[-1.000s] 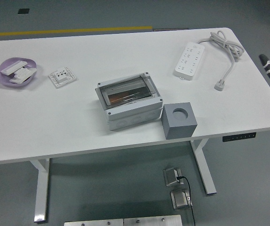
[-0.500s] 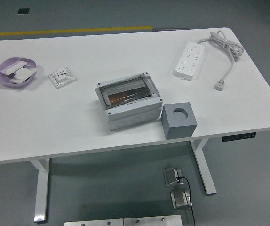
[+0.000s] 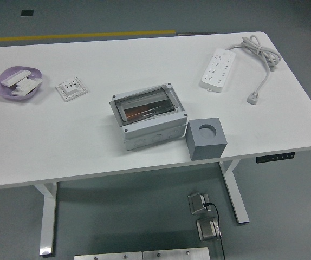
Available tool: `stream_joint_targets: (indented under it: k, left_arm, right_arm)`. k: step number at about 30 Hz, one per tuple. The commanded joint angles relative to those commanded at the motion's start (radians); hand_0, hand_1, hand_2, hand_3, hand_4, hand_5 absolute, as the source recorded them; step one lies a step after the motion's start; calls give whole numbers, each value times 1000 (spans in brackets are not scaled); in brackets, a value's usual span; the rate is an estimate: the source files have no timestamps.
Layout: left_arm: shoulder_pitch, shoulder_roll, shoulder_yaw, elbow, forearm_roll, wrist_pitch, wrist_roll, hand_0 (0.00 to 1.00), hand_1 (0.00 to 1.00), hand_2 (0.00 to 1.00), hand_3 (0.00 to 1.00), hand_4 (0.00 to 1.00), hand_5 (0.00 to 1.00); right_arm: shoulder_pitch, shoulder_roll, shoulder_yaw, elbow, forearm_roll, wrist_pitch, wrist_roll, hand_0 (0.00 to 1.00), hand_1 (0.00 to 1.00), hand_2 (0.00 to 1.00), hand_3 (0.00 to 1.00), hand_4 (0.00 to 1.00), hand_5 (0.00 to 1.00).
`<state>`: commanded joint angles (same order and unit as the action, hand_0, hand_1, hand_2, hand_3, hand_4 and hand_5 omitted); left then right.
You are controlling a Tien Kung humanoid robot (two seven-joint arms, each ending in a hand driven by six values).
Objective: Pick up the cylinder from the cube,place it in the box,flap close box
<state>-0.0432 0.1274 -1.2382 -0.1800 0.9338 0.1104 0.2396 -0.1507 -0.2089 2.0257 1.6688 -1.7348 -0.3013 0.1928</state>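
The grey cube (image 3: 206, 138) sits near the worktop's (image 3: 63, 146) front edge, its round top hole showing no cylinder. Just left of it, touching or nearly so, the white box (image 3: 149, 115) lies with its clear flap down. Farther off are a power strip (image 3: 219, 68), a wall socket (image 3: 72, 88) and a purple dish (image 3: 18, 82). No fingers are in view, so their state cannot be told.

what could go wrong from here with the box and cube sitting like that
The grey cube sits at the table's near edge, so a nudge could tip it off. It appears to touch the box, so bumping one may shift the other. The box's clear flap looks shut, and neither robot hand is in view to check it.
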Motion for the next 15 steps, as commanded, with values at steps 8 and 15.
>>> stream_joint_targets:
  k: [8, 15]
  left_arm:
    - [31, -6, -53, 0, 22, 11, 31, 651, 588, 532, 609, 591, 173]
    - [42, -8, -87, 0, 34, 24, 57, 650, 589, 530, 609, 592, 173]
  right_arm:
    - [29, -11, -34, -4, -11, 1, 1, 493, 507, 629, 756, 903, 598]
    - [63, -14, -82, -16, -18, 2, 2, 495, 505, 628, 751, 899, 594]
